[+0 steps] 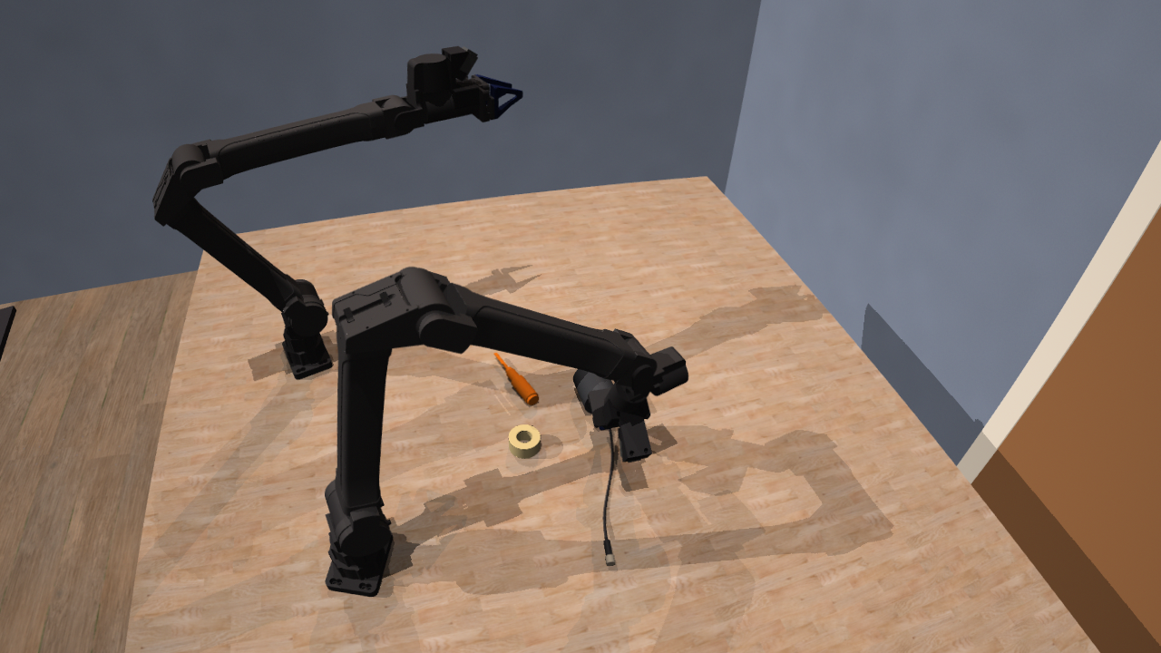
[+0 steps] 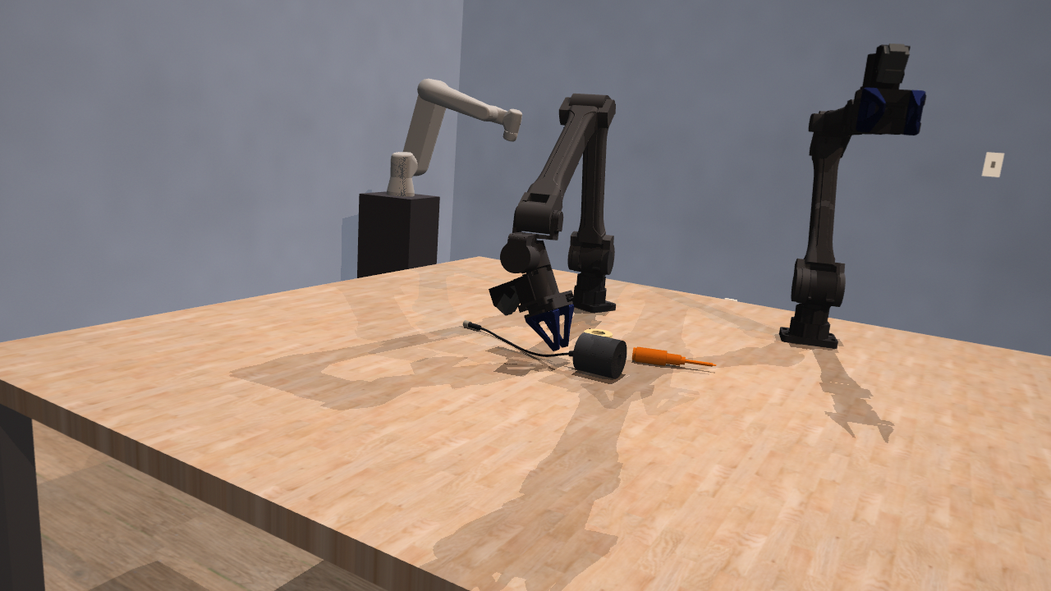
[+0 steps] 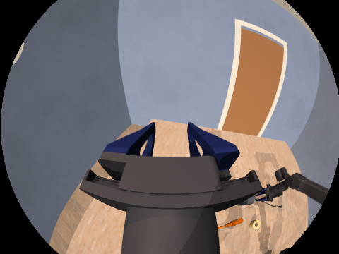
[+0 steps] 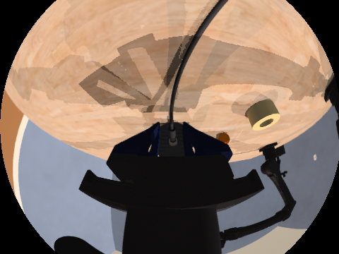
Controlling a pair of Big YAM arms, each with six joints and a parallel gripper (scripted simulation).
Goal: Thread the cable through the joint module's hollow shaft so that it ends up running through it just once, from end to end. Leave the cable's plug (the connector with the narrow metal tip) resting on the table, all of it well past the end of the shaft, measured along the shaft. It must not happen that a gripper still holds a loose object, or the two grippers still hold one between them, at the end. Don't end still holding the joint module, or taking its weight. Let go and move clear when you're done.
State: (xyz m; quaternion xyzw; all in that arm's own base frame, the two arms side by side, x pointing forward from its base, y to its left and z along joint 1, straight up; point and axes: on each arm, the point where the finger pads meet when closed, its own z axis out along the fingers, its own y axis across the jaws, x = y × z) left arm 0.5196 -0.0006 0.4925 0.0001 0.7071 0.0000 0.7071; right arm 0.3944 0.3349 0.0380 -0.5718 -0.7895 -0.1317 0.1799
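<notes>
The joint module (image 1: 525, 441) is a black cylinder. It lies on the table with its hollow shaft level, and also shows in the exterior view (image 2: 598, 354) and in the right wrist view (image 4: 264, 116). The black cable (image 1: 607, 495) lies on the table. Its grey-tipped connector (image 1: 609, 560) lies far from the module, and its other end lies beside the module (image 2: 566, 355). My right gripper (image 2: 555, 339) is low over that near end. Its fingers stand a little apart on either side of the cable, which rests on the table. My left gripper (image 1: 511, 92) is open and empty, high above the table.
An orange screwdriver (image 1: 517, 379) lies beside the module. A white robot arm on a black pedestal (image 2: 411, 168) stands beyond the table's far edge. The left arm's base (image 1: 307, 353) and the right arm's base (image 1: 356, 560) stand on the table.
</notes>
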